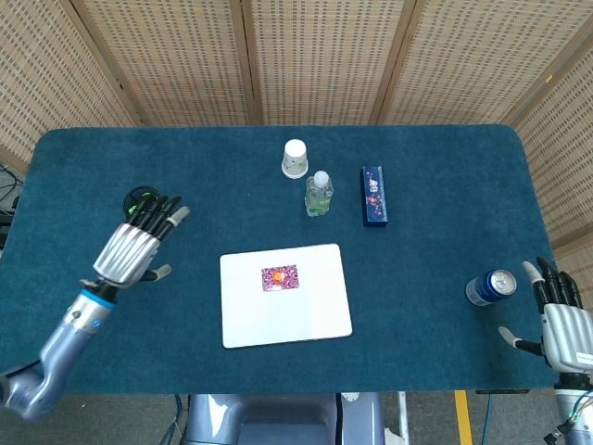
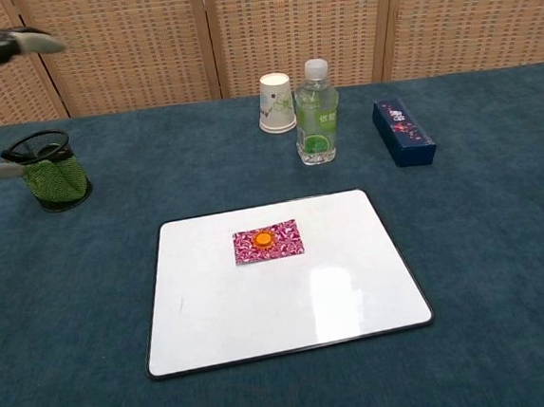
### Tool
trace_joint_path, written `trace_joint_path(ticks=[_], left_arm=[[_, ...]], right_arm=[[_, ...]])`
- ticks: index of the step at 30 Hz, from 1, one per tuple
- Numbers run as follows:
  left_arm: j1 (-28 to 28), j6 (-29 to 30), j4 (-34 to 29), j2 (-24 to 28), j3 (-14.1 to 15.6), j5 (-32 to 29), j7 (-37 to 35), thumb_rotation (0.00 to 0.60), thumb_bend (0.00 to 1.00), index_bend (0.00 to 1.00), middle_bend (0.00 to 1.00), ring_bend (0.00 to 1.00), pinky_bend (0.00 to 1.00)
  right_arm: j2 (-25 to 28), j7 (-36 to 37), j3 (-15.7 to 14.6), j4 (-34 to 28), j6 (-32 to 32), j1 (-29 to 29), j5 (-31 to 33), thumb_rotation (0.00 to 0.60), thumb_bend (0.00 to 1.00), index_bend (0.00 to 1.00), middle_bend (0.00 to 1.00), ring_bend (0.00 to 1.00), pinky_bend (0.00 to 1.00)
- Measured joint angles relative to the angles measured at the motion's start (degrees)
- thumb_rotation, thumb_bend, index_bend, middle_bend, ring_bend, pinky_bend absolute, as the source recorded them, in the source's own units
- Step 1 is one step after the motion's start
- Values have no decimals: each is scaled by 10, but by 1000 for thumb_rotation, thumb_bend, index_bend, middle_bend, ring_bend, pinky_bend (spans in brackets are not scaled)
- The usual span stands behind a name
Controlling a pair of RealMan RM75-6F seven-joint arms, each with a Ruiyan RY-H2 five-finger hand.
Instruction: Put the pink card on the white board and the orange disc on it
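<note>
The white board point(image 1: 306, 311) point(image 2: 291, 307) lies flat at the table's middle front. A pink patterned card point(image 1: 279, 277) point(image 2: 268, 242) lies on its upper part, and a small orange disc point(image 1: 277, 274) point(image 2: 262, 236) sits on the card. My left hand point(image 1: 137, 245) is raised over the table left of the board, fingers spread and holding nothing; only its fingertips point(image 2: 1, 46) show at the top left of the chest view. My right hand point(image 1: 559, 315) is open at the table's right front edge, near a can.
A green mesh cup point(image 1: 148, 211) point(image 2: 52, 171) stands at the left. A paper cup point(image 1: 295, 158) point(image 2: 276, 102), a clear bottle point(image 1: 319, 194) point(image 2: 316, 112) and a dark blue box point(image 1: 373, 195) point(image 2: 403, 131) stand behind the board. A blue can point(image 1: 488, 286) stands near the right hand.
</note>
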Motion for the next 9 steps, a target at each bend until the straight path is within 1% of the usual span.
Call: trace_joint_path(ticks=[1,4,7,9], left_arm=[[26,27,-2,9,7,0,-9,600,0,0,0,0,0],[87,85,2,24,23,-2,-50,600,0,0,0,0,0],[145,125,21,29,39,-11,-104,600,0,0,0,0,0],[177,135,33,30,48,-22,-132,600,0,0,0,0,0]], right_arm=[[-1,-4,0,0,2,0,0,600,0,53,0,0,0],[-6,-15,2,-1,7,-1,0,600,0,53,0,0,0],[-8,-20,3,0,12,-3,2,600,0,53,0,0,0],[-10,-22,3,1,14,-3,1,600,0,54,0,0,0]])
